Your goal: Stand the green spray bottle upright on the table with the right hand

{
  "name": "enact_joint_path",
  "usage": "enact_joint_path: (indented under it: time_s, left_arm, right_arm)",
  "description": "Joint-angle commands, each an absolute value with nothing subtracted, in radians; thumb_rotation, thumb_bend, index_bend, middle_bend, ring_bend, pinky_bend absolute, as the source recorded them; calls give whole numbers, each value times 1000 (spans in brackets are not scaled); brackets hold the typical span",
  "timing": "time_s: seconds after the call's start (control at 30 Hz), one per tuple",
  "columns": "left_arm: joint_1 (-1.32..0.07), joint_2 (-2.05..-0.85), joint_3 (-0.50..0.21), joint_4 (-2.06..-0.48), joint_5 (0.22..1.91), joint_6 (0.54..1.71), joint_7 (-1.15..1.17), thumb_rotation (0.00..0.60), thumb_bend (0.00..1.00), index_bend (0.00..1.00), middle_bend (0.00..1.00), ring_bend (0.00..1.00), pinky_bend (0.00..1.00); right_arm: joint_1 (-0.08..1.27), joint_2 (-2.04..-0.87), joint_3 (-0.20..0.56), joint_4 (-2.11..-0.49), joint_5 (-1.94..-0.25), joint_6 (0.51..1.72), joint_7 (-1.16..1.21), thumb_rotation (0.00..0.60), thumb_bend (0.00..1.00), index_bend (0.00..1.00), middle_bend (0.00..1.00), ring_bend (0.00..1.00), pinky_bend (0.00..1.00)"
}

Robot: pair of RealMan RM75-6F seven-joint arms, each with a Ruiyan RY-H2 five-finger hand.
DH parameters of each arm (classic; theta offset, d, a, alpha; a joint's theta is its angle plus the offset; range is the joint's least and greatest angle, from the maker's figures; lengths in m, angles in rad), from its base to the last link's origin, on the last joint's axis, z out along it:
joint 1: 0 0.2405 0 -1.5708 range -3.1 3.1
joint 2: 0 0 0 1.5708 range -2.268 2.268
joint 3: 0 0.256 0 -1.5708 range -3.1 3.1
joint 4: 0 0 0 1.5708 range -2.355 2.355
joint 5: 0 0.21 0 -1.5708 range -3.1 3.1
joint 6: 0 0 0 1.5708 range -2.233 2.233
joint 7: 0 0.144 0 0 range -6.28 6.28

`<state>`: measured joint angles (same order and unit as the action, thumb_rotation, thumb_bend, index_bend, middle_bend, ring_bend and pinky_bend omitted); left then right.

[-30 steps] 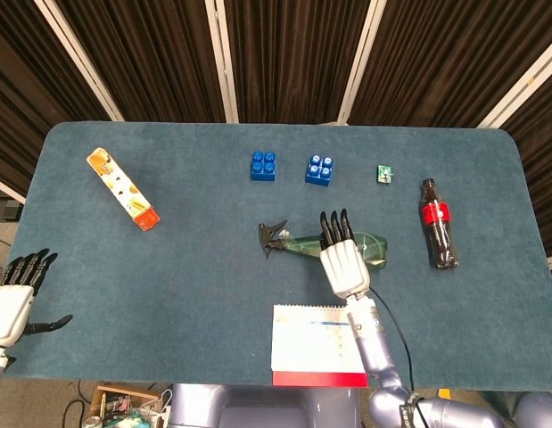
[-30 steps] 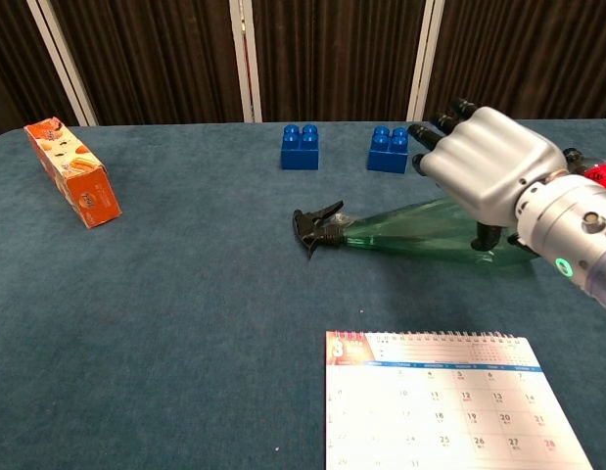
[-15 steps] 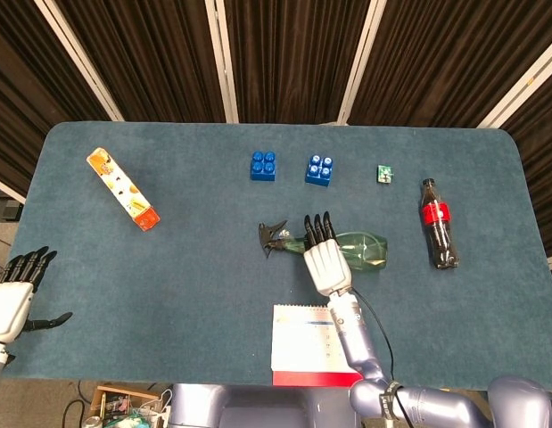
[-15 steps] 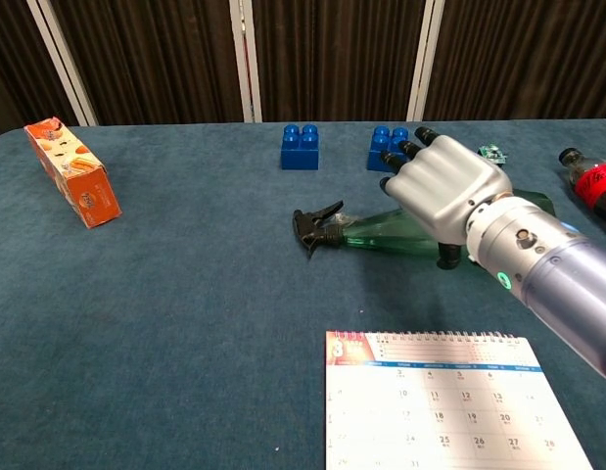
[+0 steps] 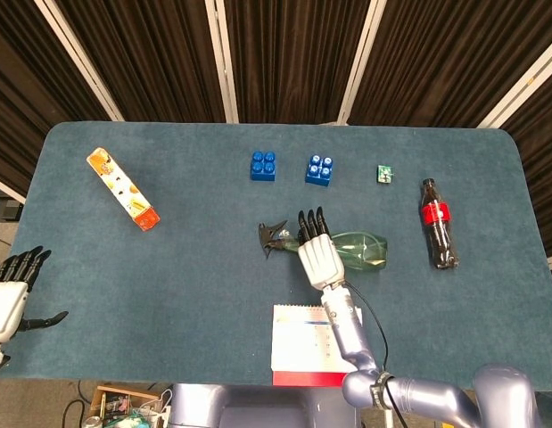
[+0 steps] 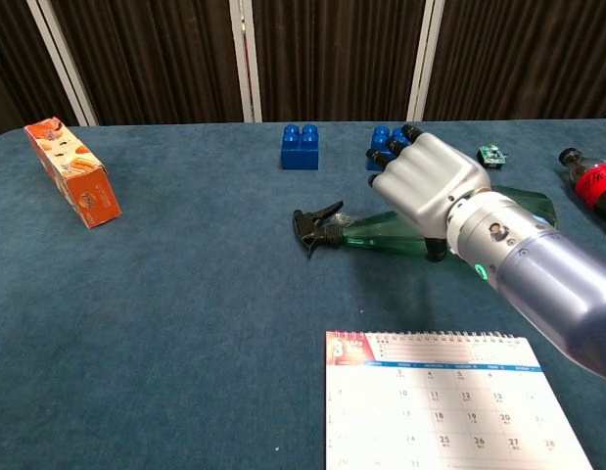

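Note:
The green spray bottle (image 5: pixel 362 250) lies on its side at the middle of the blue table (image 5: pixel 204 267), its black spray head (image 5: pixel 274 236) pointing left. My right hand (image 5: pixel 318 255) hovers over the bottle's neck end, fingers stretched out across it toward the far side. In the chest view the right hand (image 6: pixel 425 182) covers the bottle's middle, and the thumb hangs down at the near side of the bottle (image 6: pixel 369 235). No firm grip shows. My left hand (image 5: pixel 10 291) hangs off the table's near left corner, fingers spread and holding nothing.
A desk calendar (image 5: pixel 311 343) lies at the near edge under my right forearm. An orange box (image 5: pixel 124 189) is far left. Two blue bricks (image 5: pixel 264 165) (image 5: pixel 319 169) and a small green item (image 5: pixel 383 174) sit behind the bottle; a cola bottle (image 5: pixel 437 223) lies right.
My right hand has slid left along the lying bottle, from its wide body toward the neck. The bottle has not moved. My left hand has barely moved.

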<state>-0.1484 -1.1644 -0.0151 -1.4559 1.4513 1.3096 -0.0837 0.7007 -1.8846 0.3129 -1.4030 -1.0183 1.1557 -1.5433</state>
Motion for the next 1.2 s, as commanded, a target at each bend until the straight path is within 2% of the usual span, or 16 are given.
enact_joint_path:
  time_s: [0.03,0.53,0.6,0.8,0.97,1.07,1.2]
  left_arm:
    - [-150,-1166,-13,-1460,1449,1305,-80,600,60,0,0,0,35]
    - [-176,-1180,-21,-1459,1421,1258,-48,600,60,0,0,0,35]
    - [-178,-1181,-22,-1458,1418,1254,-49,600,60,0,0,0,35]
    - [-183,-1183,-23,-1452,1410,1245,-51,600,60,0,0,0,35]
    - [-183,-1182,-21,-1454,1414,1248,-52,600,60,0,0,0,35]
    - [-183,-1180,-19,-1459,1421,1253,-53,600,60,0,0,0,35]
    - [-178,-1177,-14,-1468,1435,1270,-51,600,60,0,0,0,35]
  right_arm:
    - [712,-1879,309,-1381,-1003,1143,-1520,600,120,213,0,0,0]
    - [764,-1898,290,-1227,-935,1068,-1402,600,141,249,0,0,0]
    - [772,-1902,283,-1210,-933,1063,-1391,600,162,292,0,0,0]
    - [790,-1911,269,-1167,-952,1064,-1342,600,307,630,0,0,0]
    - [794,-1917,251,-1143,-1013,1096,-1270,600,418,831,20,0,0]
    - [790,-1912,241,-1151,-1070,1139,-1215,600,442,886,56,0,0]
    - [777,-1883,221,-1193,-1151,1207,-1161,600,454,894,63,0,0]
